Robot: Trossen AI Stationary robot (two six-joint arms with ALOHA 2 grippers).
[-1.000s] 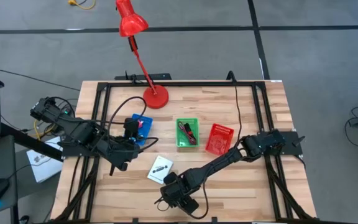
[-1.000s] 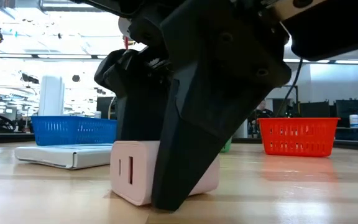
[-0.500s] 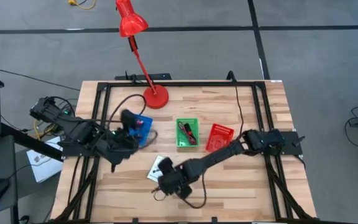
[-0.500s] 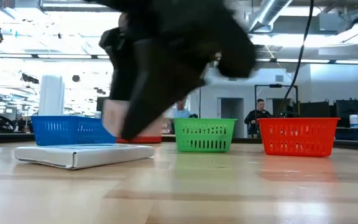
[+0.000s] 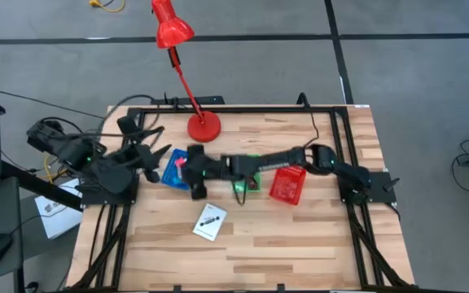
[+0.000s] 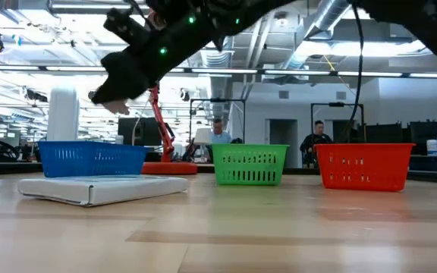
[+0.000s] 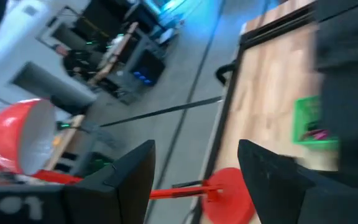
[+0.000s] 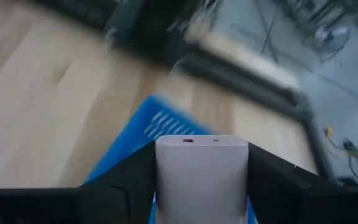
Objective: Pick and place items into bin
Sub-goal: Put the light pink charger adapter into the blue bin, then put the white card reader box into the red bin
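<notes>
No readable text in any view.
The white card (image 5: pixel 209 221) on the table carries a black mark, too small to read as lettering.

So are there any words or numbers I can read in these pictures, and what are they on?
No text reads clearly anywhere.
White card: a small black mark, too small to tell if it is writing.
Pink block in the right gripper: only two tiny marks near its edge, no letters.
Left wrist view, bottom corner: pale shapes that might be digits, too blurred to read.
Blue bin, green bin, red bin: no labels visible.
</notes>
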